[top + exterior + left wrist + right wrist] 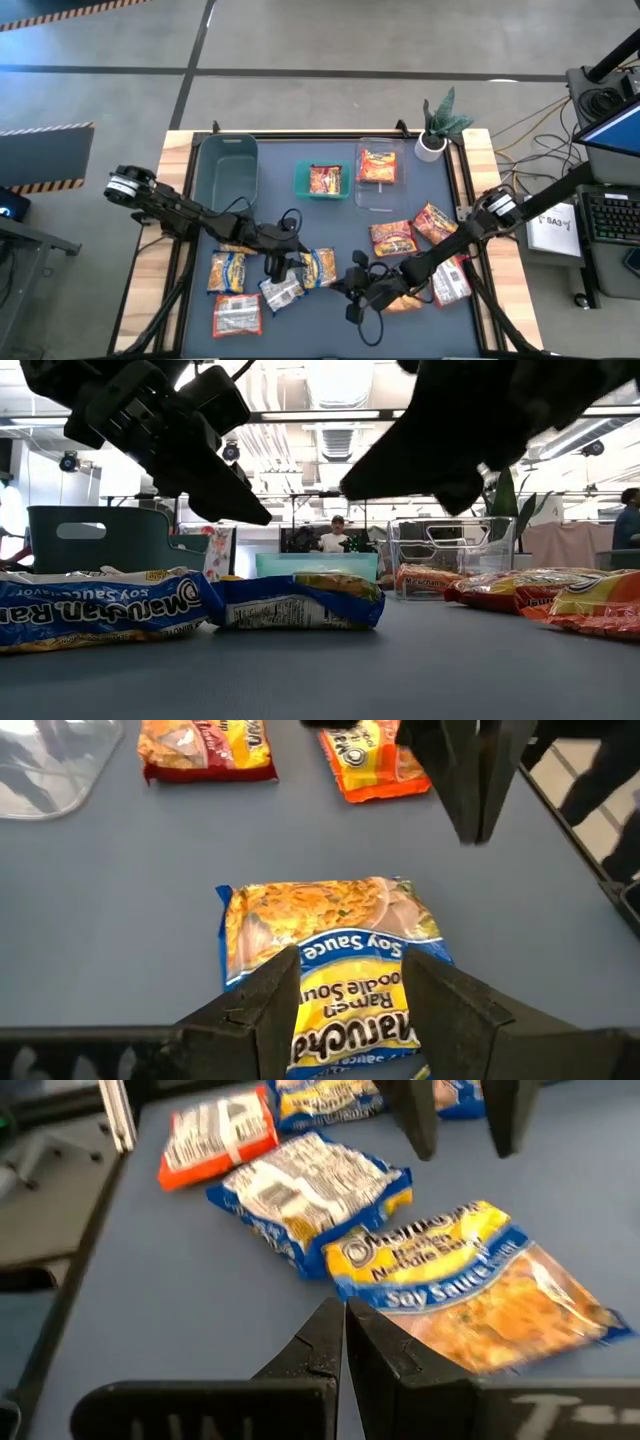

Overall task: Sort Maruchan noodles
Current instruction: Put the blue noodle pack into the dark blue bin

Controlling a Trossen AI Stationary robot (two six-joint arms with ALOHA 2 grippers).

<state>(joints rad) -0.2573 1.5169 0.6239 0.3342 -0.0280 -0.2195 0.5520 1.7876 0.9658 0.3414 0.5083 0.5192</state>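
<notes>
Hovering over the mat's near middle with jaws parted, the left gripper (277, 263), straddling from above a yellow-and-blue soy-sauce packet (335, 960) without visibly squeezing it; fingers (272, 1010) flanking that packet's near end in the left wrist view. Lying flat on the blue mat (330, 215), label up, that packet (318, 267). Just beside it, sitting face down, a second blue-edged packet (281, 293), and further left another yellow one (226, 271) above an orange-red packet (237, 315).

Hanging low close by on the right, the right gripper (362, 292), pinched fully together and carrying nothing, fingertips (340, 1342) pointing at the same soy-sauce packet (470, 1285).

Resting behind the right arm, several orange-red packets (392, 238) scattered on the mat's right side.

Standing along the far edge: a dark teal bin (226, 168), a small green bin (322, 181) holding one packet, and a clear bin (379, 172) holding another. Sitting at the far right corner, a potted plant (436, 128).
</notes>
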